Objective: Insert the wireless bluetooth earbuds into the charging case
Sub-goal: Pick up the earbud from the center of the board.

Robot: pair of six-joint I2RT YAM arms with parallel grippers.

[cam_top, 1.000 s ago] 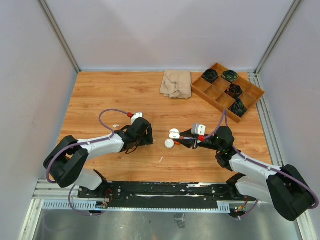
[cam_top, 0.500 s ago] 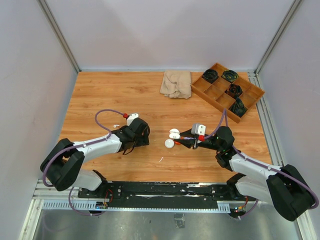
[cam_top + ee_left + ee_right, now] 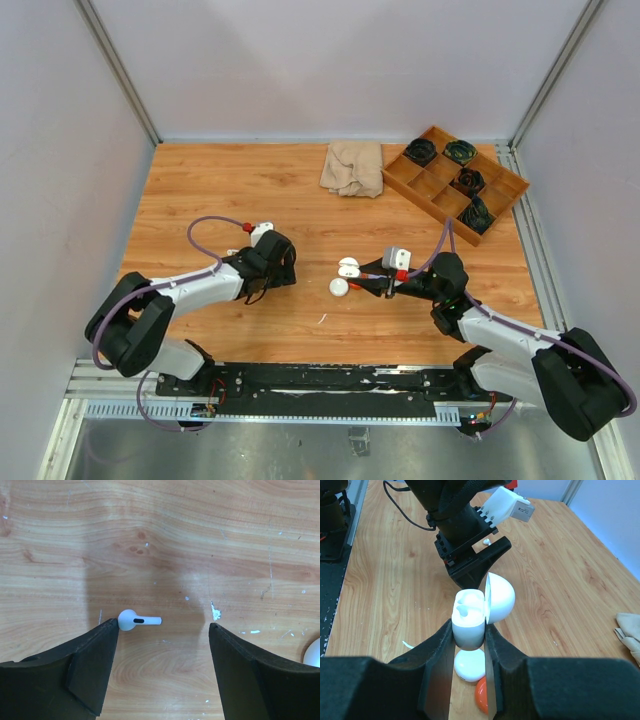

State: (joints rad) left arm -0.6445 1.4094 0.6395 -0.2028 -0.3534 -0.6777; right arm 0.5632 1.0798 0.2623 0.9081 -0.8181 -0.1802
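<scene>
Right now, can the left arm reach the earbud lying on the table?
Probably yes. The earbud lies flat on the table between the open fingers, close to one tip, and nothing covers it. It is off-centre, so a small sideways shift may help.

Loose earbud (image 3: pixel 137 620): white, round head, short stem, dark oval slot by the head. It lies flat on the desk (image 3: pixel 160 540) between the spread fingers of the left claw (image 3: pixel 164 626), head just beside one fingertip (contact cannot be told).

Charging case (image 3: pixel 468 632): white, rounded, pinched in the right claw (image 3: pixel 470 625) above the desk. Its lid (image 3: pixel 500 597) is hinged open and stands upright. A seated earbud (image 3: pixel 462 611) sits in its well.
</scene>
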